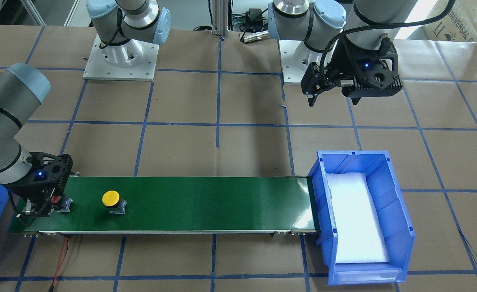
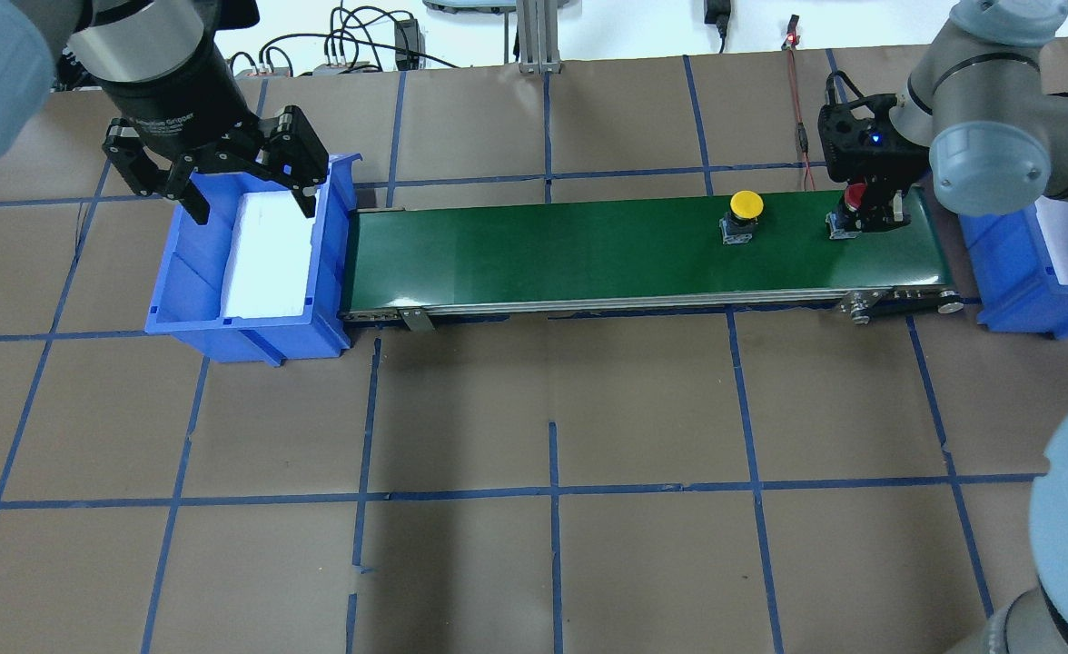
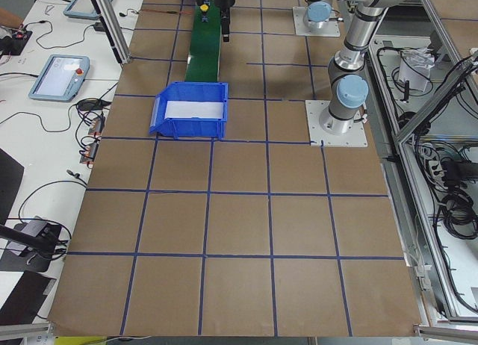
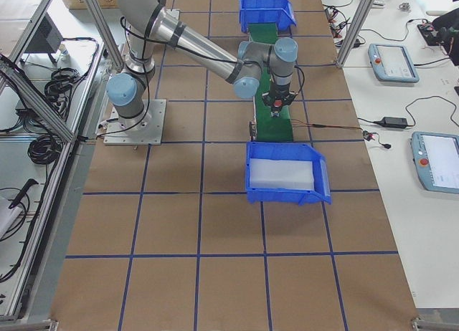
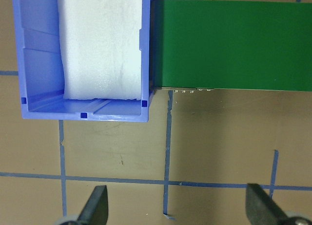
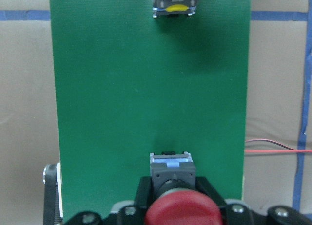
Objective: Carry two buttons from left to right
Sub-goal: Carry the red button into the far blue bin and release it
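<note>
The right end effector [image 2: 865,216] stands low over the right-hand end of the green conveyor belt [image 2: 588,247], its fingers drawn narrow around the red button [image 2: 855,194]. In the right wrist view the red cap sits snugly between the dark fingers [image 6: 144,192], and the button's black-and-silver base points along the belt. From these views I cannot tell whether that base rests on the belt surface. The yellow button [image 2: 746,205] stands upright on the same belt, free of any end effector. It is a little further towards the belt's middle and clearly apart from the red one. The left end effector [image 2: 252,211] hangs above the bench beside a blue bin [image 2: 171,304] at the belt's left end, spread wide and holding nothing. That bin touches the belt end and has a white foam sheet [image 2: 266,259] on its floor. A second blue bin [image 2: 1011,304] sits on the brown bench [image 2: 552,409] just past the belt's right end.
</note>
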`<state>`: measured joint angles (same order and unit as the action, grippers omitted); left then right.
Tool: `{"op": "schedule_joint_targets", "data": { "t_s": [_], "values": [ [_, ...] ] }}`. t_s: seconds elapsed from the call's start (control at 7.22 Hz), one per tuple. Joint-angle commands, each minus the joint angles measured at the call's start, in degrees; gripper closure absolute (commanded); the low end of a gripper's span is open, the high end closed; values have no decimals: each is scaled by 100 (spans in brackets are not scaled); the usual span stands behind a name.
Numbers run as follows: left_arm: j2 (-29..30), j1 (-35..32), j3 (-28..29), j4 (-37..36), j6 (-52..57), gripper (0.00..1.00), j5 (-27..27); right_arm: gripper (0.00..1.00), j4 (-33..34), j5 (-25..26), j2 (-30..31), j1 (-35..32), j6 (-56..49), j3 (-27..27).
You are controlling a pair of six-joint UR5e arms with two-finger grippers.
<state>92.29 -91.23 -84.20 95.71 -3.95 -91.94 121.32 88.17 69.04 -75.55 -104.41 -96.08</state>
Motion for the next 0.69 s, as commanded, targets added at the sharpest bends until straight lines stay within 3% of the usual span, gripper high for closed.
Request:
{"op": "schedule_joint_targets", "data": {
  "t_s": [0.0, 0.14, 0.28, 0.55],
  "values": [
    [0, 0, 0, 0, 0, 0, 0, 92, -535, 94, 118, 275, -297, 770],
    [0, 0, 0, 0, 0, 0, 0, 92, -879, 78, 57, 817, -543, 1315],
    [0, 0, 0, 0, 0, 0, 0, 92, -882, 60, -13, 1336, -1129, 1477],
    [0, 0, 0, 0, 0, 0, 0, 92, -377, -19, -747, 2137, -2317, 1627]
  ]
}}
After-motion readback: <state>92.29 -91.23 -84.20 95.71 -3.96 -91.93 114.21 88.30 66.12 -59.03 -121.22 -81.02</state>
